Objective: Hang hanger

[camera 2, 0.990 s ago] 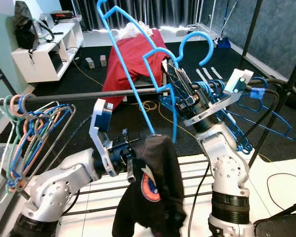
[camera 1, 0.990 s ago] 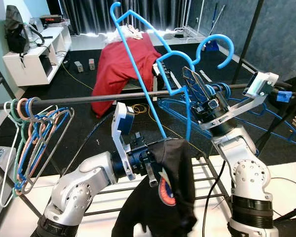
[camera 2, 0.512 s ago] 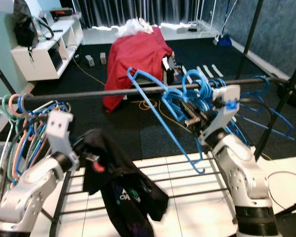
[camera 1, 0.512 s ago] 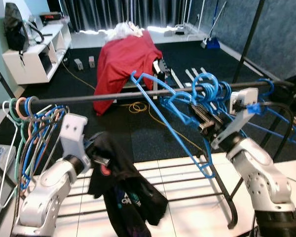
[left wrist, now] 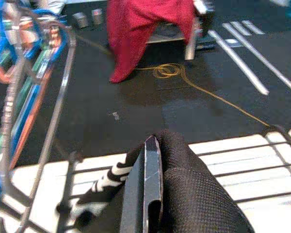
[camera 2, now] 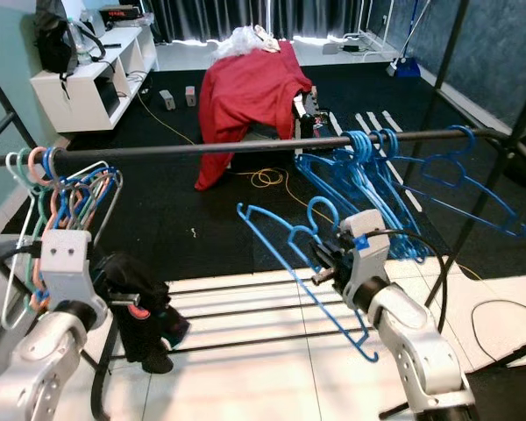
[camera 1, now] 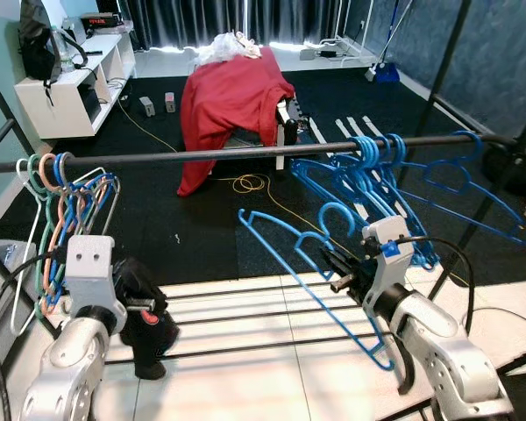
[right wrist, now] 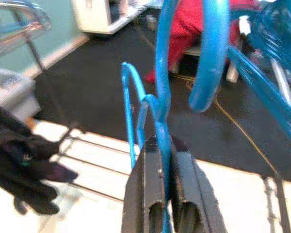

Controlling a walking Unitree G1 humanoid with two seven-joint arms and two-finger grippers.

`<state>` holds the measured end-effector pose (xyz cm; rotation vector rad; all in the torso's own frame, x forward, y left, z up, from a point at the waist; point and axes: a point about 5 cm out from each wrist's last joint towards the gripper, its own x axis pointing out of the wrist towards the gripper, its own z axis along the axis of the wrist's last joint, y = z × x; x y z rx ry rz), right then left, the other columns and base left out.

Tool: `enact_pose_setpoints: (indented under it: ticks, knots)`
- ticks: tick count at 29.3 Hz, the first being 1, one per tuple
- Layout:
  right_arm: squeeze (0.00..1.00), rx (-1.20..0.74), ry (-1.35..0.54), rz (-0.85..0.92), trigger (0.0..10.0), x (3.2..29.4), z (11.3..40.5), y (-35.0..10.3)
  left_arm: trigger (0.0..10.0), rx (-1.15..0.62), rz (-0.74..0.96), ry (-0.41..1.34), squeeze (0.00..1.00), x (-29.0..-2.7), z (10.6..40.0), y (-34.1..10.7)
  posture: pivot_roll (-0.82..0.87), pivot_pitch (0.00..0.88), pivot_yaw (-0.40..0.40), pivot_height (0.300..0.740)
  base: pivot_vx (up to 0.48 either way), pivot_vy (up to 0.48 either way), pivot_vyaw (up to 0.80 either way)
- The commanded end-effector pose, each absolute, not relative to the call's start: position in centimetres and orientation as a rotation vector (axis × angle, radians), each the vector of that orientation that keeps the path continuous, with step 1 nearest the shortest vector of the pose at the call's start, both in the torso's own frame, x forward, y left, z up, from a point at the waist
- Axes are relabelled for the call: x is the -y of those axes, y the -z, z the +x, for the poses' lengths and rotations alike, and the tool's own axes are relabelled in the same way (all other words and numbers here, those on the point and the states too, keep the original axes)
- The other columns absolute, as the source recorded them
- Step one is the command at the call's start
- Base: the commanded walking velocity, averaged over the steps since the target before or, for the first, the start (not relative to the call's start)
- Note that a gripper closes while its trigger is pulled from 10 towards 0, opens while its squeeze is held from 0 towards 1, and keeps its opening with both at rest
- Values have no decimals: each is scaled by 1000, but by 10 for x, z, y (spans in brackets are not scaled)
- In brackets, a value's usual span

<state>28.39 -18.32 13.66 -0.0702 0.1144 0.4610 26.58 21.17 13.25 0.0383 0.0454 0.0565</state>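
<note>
Right wrist view has our right gripper (right wrist: 167, 160) clamped tight on the neck of the bright blue plastic hanger (camera 1: 320, 276), held low and near, below the dark horizontal rail (camera 1: 245, 153). It looks light and stiff but slick, so we'd grip just under the hook. Our left gripper (left wrist: 148, 179) is pinched shut on the soft black printed garment (camera 1: 145, 316) at the near left. That fabric hides most of its fingers, and the hanger's far shoulder stands clear of the blue hangers (camera 1: 394, 175) on the rail.
</note>
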Motion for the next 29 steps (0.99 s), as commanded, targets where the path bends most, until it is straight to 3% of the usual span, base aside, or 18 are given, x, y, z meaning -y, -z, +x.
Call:
enact_pose_setpoints:
  ticks: [1,9,29]
  knots:
    - [0,-135,-450,-103,10000,185,284,-128,10000,-41,61,-91,0,-215,266,-130,-62,50,-9,740,-424,0,0]
    - [0,-147,-411,-125,10000,193,284,-122,10000,-34,64,-86,0,-212,271,-130,-62,40,-8,740,-383,0,298]
    - [0,-158,-307,-184,10000,204,292,-107,10000,-112,75,13,0,-204,283,-110,-16,0,-3,740,0,0,750]
